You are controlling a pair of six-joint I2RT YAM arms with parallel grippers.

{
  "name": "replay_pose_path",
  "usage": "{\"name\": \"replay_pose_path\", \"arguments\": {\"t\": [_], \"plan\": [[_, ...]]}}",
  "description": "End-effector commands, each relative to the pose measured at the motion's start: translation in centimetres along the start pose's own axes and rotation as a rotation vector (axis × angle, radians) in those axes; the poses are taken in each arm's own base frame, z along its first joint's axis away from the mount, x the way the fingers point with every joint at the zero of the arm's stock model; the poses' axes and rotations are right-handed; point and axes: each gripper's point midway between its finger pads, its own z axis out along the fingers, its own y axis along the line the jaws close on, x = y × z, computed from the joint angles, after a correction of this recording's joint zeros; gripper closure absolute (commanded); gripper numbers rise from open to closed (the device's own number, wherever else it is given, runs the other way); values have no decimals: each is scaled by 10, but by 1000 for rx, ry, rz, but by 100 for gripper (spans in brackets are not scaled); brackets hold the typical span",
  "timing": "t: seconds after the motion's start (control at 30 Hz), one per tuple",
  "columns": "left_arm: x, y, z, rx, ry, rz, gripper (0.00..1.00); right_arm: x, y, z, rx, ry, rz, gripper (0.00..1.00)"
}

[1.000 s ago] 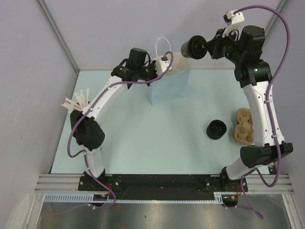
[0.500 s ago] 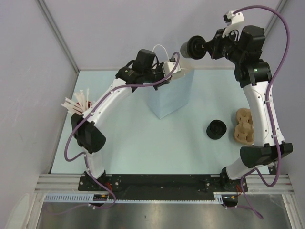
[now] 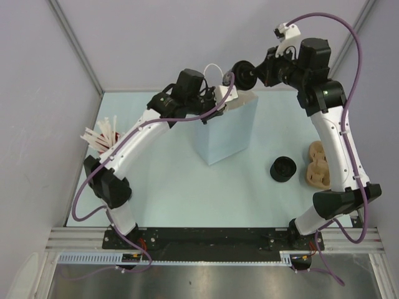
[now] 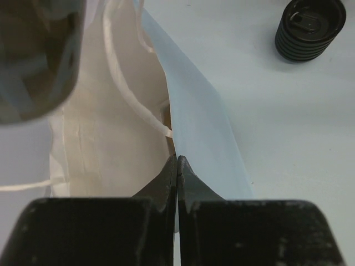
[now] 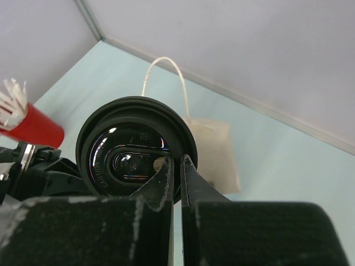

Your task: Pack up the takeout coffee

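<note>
A black takeout coffee cup (image 3: 242, 75) with a sip lid hangs on its side in the air over the far edge of the pale-blue paper bag (image 3: 229, 129). My right gripper (image 3: 255, 75) is shut on the cup's lid rim (image 5: 138, 148), one finger inside the rim and one outside (image 5: 177, 162). My left gripper (image 3: 230, 94) is shut on the bag's top edge (image 4: 177, 158) and holds its mouth open, showing the cream inside (image 4: 105, 138). The held cup shows as a dark blur (image 4: 33, 55) above that opening. A second black lidded cup (image 3: 283, 169) stands on the table (image 4: 309, 27).
A brown pulp cup carrier (image 3: 317, 165) lies at the right, next to the standing cup. A red cup of white straws (image 3: 103, 134) stands at the left (image 5: 34, 126). Grey walls close the table's far and side edges. The bag's white string handle (image 5: 165, 77) stands up.
My left gripper has dragged and turned the bag a little nearer and to the right. My right gripper has carried the cup left and down, closer to the bag's mouth.
</note>
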Motion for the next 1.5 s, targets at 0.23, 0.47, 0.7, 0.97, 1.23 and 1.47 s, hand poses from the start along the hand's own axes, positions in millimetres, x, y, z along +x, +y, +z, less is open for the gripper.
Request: {"name": "replay_pose_path", "arguments": {"t": [0.23, 0.47, 0.7, 0.97, 1.23, 1.47], "plan": [[-17, -20, -18, -19, -40, -4, 90, 36, 39, 9, -124, 141, 39, 100], [-18, -30, -24, 0, -51, -2, 66, 54, 51, 6, -158, 204, 35, 100], [-38, -30, -41, -11, -112, 5, 30, 62, 62, 8, -189, 242, 44, 100], [-60, -29, -62, -27, -171, 8, 4, 85, 73, 25, -220, 308, 54, 100], [-69, -9, -80, -132, -182, 12, 1, 104, 86, 39, -262, 369, 49, 100], [-73, 25, -105, -233, -238, -29, 1, 113, 96, 45, -277, 397, 30, 100]]}}
